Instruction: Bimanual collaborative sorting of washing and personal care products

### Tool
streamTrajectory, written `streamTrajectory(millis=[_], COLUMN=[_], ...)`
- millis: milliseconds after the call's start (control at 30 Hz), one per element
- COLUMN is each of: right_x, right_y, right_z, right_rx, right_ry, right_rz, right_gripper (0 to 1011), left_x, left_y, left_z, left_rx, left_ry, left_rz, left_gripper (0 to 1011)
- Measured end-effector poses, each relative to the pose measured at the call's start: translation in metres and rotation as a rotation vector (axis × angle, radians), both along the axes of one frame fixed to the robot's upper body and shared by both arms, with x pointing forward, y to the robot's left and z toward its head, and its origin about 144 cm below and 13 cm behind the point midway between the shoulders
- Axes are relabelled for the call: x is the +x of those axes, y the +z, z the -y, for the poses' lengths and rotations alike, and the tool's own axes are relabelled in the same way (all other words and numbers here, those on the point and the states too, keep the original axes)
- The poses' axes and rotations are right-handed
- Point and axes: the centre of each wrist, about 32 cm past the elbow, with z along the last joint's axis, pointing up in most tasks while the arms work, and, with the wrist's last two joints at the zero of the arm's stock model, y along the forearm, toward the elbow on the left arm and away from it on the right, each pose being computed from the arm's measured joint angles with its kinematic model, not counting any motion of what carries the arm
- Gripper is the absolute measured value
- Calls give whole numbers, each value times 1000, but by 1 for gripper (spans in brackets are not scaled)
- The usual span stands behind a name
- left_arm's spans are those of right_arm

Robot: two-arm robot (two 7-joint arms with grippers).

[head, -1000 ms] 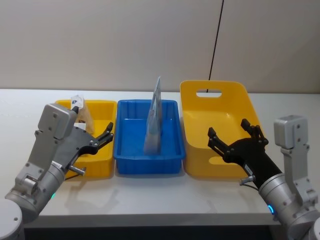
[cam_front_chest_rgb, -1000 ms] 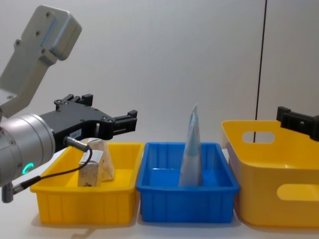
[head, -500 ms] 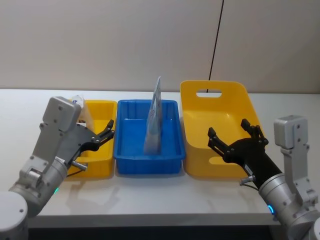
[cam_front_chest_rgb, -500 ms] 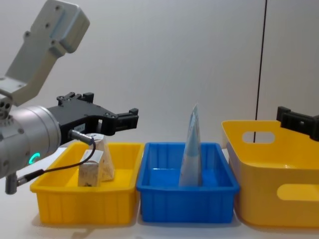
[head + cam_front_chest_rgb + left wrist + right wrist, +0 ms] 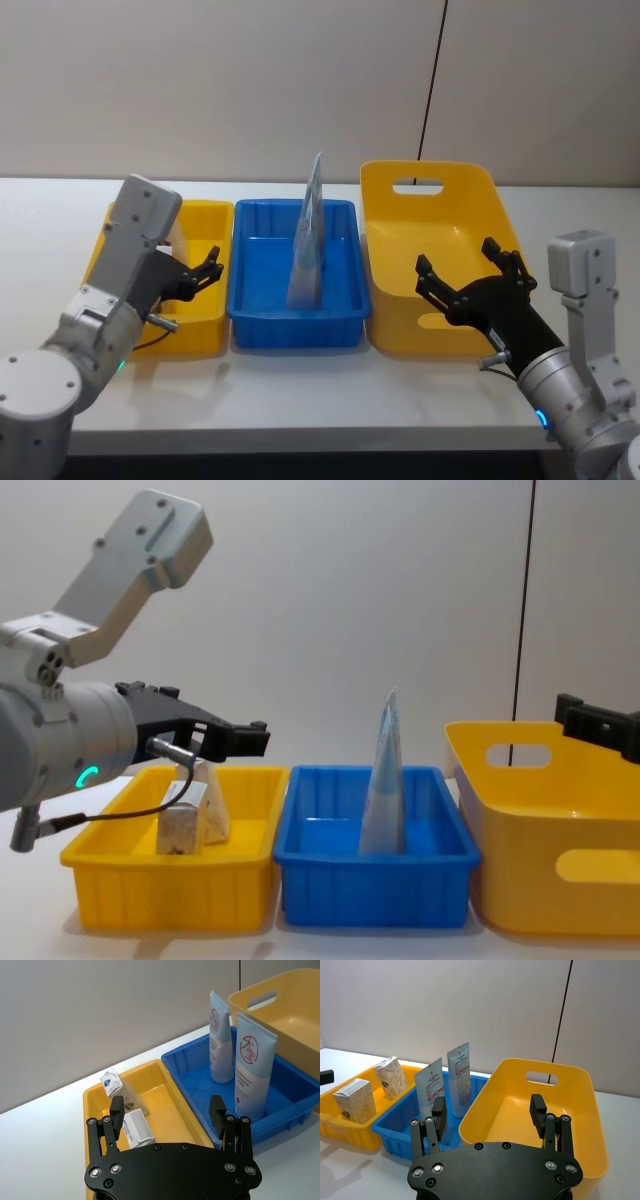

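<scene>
Left side: the left gripper [image 5: 203, 276] hangs over the front half of the small yellow bin [image 5: 196, 328], its fingers [image 5: 116, 1109] spread apart and holding nothing. The speckled pack [image 5: 137, 1129] lies in that bin just ahead of and below the fingers, and in the left wrist view it falls inside the gap between them. Its long axis runs away from the gripper, so in my judgement a straight descent would bring the fingers onto its narrow sides. The wrapped packet [image 5: 112, 1082] stands farther back in the same bin, toward the far wall. This arm is plainly the nearer one to both items. Its wrist is pitched forward and down, with the forearm raised behind it. Centre: two tubes [image 5: 252, 1067] stand upright in the blue bin [image 5: 247, 327], one just behind the other, leaning slightly. Right side: the right gripper [image 5: 472, 286] is held over the front wall of the large yellow bin [image 5: 430, 171], fingers [image 5: 538, 1106] likewise spread and unloaded, well apart from every item. All three bins sit side by side on the surface [image 5: 300, 392].
</scene>
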Motion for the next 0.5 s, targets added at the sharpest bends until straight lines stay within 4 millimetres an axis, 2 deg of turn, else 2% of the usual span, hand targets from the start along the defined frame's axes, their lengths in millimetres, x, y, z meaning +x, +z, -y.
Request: streamTrajectory(millis=[500], right_x=[0], right_y=[0], right_z=[0], right_rx=[0], right_ry=[0], right_rz=[0], right_gripper=[1002], left_x=[15], left_y=[3], left_z=[16], left_rx=[58], left_ry=[83], left_rz=[-88], left_gripper=[1001])
